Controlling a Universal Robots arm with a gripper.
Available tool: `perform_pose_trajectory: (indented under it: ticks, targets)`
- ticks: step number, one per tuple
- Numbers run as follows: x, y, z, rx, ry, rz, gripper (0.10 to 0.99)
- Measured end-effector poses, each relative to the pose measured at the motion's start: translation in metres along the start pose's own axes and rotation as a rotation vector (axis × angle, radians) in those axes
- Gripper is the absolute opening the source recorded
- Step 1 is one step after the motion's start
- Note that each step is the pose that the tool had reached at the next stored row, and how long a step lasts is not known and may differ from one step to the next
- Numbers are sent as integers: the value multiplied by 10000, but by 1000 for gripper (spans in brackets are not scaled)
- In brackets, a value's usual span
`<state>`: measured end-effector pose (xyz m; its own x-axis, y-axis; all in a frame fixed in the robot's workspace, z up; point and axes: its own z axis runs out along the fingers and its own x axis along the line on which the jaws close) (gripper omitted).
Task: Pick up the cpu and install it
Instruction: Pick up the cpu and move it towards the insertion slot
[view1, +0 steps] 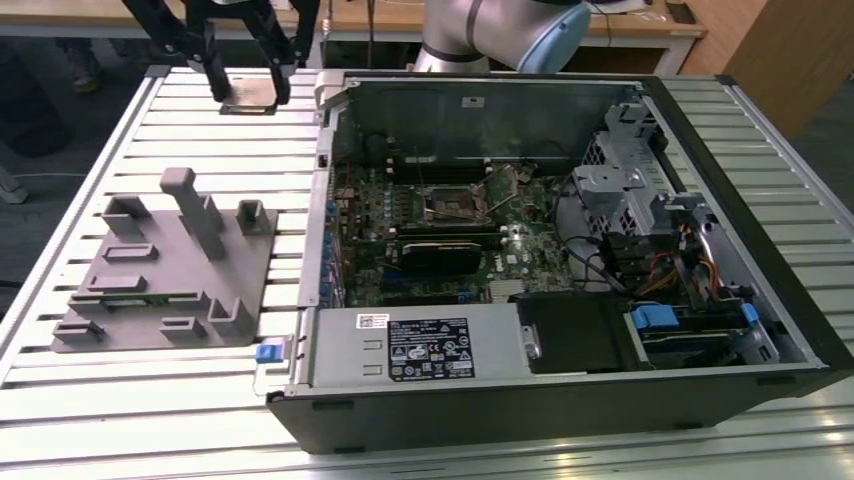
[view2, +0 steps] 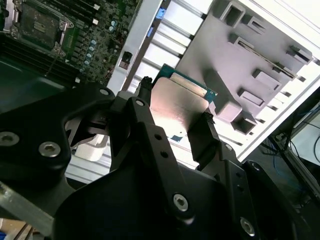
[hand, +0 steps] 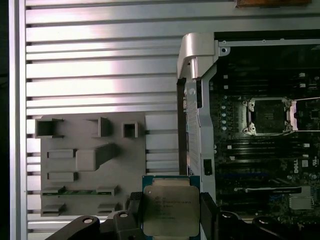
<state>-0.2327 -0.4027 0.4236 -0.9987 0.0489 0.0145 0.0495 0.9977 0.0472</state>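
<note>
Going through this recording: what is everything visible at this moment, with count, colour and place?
cpu: one, silver top with green edge, held above the table beside the case.
tray: one, grey with raised blocks, on the table at the exterior view's left.
computer case: one, black, open, lying on the table at the exterior view's right.
motherboard: one, green, inside the case.
socket: one, dark with a metal frame, on the motherboard.
table: one, silver, slatted, under the tray and the case.
arm: one, silver-grey, behind the case.
gripper: one, black, shut on the cpu.
</note>
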Motion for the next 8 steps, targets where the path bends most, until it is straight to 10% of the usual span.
perform_pose_trajectory:
  ticks: [8]
  targets:
    - [-177,9,1,1,14,1,541]
